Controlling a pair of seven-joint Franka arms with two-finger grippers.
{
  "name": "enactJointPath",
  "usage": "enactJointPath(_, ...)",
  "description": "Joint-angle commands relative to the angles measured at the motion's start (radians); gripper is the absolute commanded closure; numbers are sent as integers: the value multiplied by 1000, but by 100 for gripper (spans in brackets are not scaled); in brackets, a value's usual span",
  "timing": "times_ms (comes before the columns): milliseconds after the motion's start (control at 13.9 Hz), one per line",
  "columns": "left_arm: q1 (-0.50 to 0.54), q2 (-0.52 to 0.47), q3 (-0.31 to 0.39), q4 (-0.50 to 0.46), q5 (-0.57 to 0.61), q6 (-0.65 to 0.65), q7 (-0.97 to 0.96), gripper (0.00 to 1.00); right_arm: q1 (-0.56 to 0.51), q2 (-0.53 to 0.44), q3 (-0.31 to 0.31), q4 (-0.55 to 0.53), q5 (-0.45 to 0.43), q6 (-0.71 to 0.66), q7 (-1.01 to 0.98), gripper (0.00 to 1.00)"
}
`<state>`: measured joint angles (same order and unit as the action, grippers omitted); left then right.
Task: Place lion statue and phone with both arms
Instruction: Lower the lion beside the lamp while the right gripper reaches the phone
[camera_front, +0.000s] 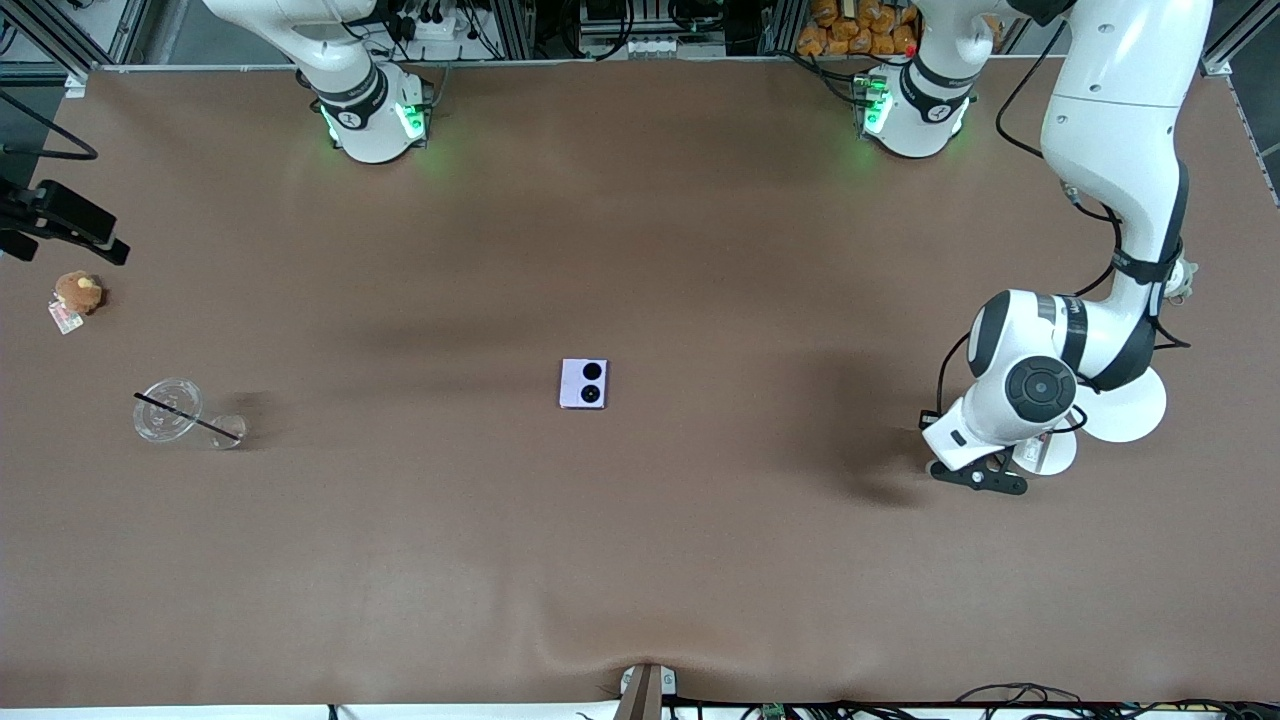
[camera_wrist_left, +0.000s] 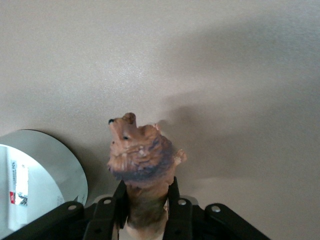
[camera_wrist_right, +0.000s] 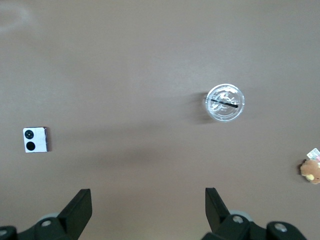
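Lion statue (camera_wrist_left: 142, 165) clamped in left jaws, head outward; right jaws apart.

You can see only part of the left gripper (camera_wrist_left: 146, 212) in the front view, since the arm's own wrist covers the rest, and there the lion statue (camera_wrist_left: 141, 165) is hidden too. In the left wrist view the statue's lower body drops out of the picture between the fingers (camera_wrist_left: 176, 207), and the white disc (camera_wrist_left: 47, 165) beside it is cut off at the edge (its small label is too fine to read). The right gripper (camera_wrist_right: 148, 210) is partly out of the front view, and its own camera shows only the fingertips. The brown plush (camera_wrist_right: 311, 171) is clipped by that picture's edge.
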<state>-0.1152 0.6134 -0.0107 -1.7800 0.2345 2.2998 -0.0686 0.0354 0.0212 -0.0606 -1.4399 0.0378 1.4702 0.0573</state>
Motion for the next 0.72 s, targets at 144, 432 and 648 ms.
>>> enactJointPath(144, 6, 23, 11, 39, 140, -14, -91, 100, 159, 107, -1, 18, 28, 59, 293, 0)
enactJointPath(432, 9, 29, 9, 36, 140, -16, -163, 100, 314, 256, -1, 16, 30, 200, 533, 0)
enactJointPath(648, 3, 49, 9, 34, 138, -16, -177, 87, 432, 423, -1, 18, 25, 332, 637, 0)
